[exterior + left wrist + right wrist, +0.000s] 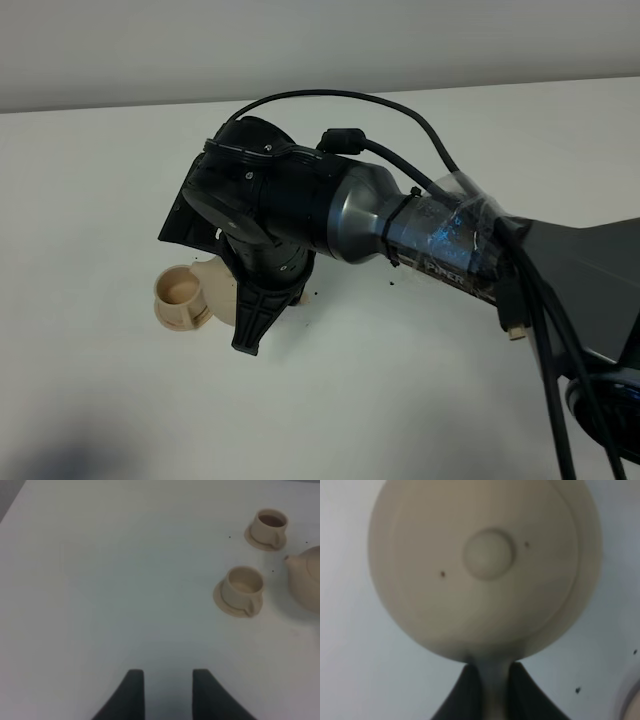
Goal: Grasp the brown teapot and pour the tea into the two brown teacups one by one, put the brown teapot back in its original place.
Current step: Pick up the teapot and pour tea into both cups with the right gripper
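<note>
The right fingers [469, 690] are pinched shut on the loop handle of the brown teapot [470, 565], seen from straight above (lid knob facing the camera). In the exterior high view the teapot, mostly hidden under the right arm, is held toward 8 o'clock above the worktop [420, 400], with one teacup [180, 293] just beside it at its 9 o'clock. The left fingers [136, 685] stand apart, holding nothing, well clear of the nearer teacup [243, 589] and the farther teacup [270, 527].

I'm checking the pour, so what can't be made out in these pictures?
Left wrist view: the frame edge cuts off the teapot.
Overhead view: the right arm hides most of the teapot and the farther cup.
Right wrist view: blurred; the teapot fills it, hiding what's beneath.
</note>
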